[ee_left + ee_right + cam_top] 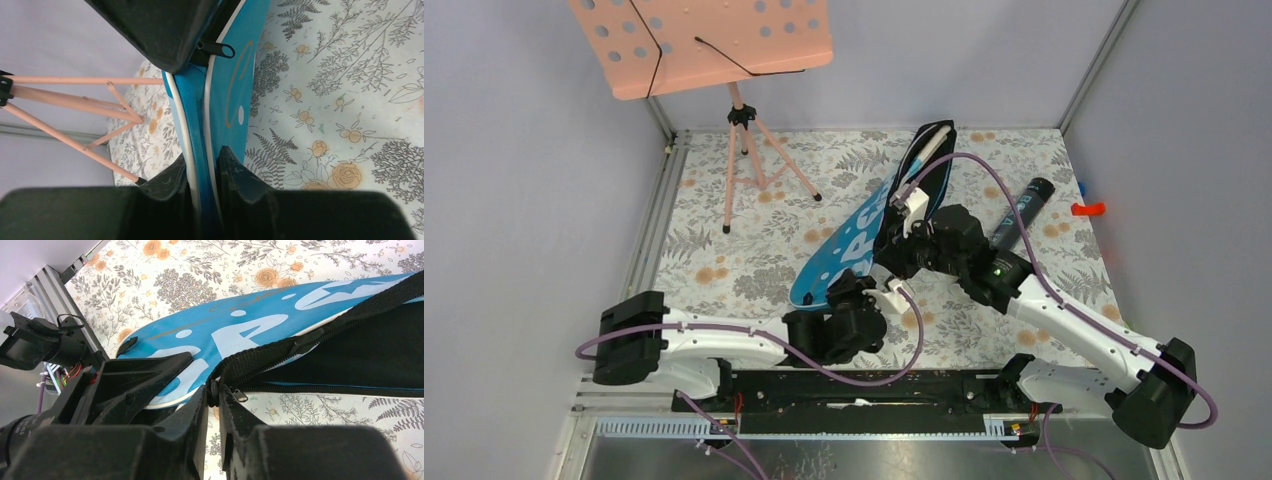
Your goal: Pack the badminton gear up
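Closest in, the left claw (202, 190) is clamped tight on the rounded near end of the blue bag (849, 255), pinching its white-piped rim. Just beyond, the right claw (214, 407) is pinched almost closed on the black zip band (260, 357) at the bag's side. The bag is held up off the desk (724, 260) at its near part, with its long axis running away from the arms toward the far right, so a zip pull would likely follow that line. A cream handle (934, 148) pokes from its far end. Right of the bag lies the dark tube (1022, 212), nearer the right arm.
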Motion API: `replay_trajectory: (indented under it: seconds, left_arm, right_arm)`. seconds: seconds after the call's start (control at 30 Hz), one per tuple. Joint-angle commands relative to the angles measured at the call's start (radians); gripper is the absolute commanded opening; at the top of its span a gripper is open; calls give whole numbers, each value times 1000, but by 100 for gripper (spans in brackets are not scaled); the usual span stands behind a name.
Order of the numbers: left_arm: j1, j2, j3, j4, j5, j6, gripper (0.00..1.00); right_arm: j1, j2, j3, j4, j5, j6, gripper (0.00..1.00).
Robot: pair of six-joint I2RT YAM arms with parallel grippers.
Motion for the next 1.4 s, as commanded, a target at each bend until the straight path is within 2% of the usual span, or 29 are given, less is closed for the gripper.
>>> replay_trajectory:
  seconds: [0.0, 0.1, 0.2, 0.33, 0.5, 0.73, 0.83, 0.9, 1.07, 1.23, 1.37]
  left_arm:
    - [7, -116, -10, 21, 48, -62, 0]
    - [7, -238, -81, 43, 188, -79, 0]
    - [8, -321, -127, 33, 257, -114, 0]
    - [8, -355, -140, 1, 273, -160, 0]
    - [8, -340, -125, -62, 266, -196, 0]
    - [8, -285, -71, -127, 249, -229, 0]
    - [8, -258, -48, -163, 258, -243, 0]
    - [8, -246, -41, -168, 258, -254, 0]
    - [13, -245, -25, -172, 279, -271, 0]
    - [19, -253, -24, -164, 295, -275, 0]
    - [19, -247, -24, -160, 298, -273, 0]
  right_arm:
    - [9, -63, -9, 105, -19, 33, 24]
    - [9, -68, -23, 95, 15, 3, 41]
    - [9, -85, -46, 91, -42, -65, 49]
    - [10, -131, -84, 72, -109, -178, 59]
    - [10, -215, -179, 125, -53, -245, 66]
    - [11, -187, -198, 143, -63, -263, 65]
    - [14, -153, -195, 242, -71, -238, 64]
    - [15, -133, -171, 239, -71, -231, 64]
    - [20, -86, -152, 207, -36, -201, 61]
    - [22, -101, -188, 257, 16, -130, 60]
    - [27, -87, -194, 306, -58, -96, 59]
